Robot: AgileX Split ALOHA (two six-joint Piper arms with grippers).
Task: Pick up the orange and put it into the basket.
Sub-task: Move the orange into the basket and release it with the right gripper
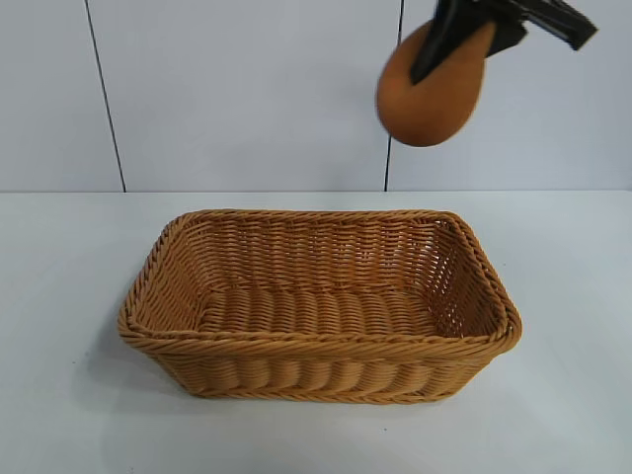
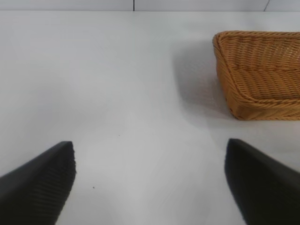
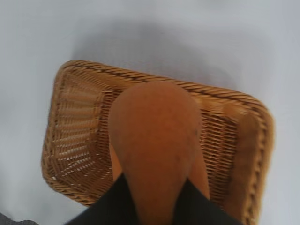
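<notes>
One orange (image 1: 434,99), one basket (image 1: 321,341), and two claws.

A plain white counter (image 1: 69,395) runs back to a pale panelled wall (image 1: 247,89) split by thin dark vertical seams (image 1: 104,94), under soft, even light.

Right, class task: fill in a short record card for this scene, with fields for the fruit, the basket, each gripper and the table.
fruit: matte brownish-orange pear-shaped orange, held in the air, above the basket
basket: large rectangular tan woven wicker basket, nothing in it, upright on the table
right gripper: right gripper shut on the orange's narrow end
left gripper: left gripper open, holding nothing, beside the basket
table: white table
</notes>
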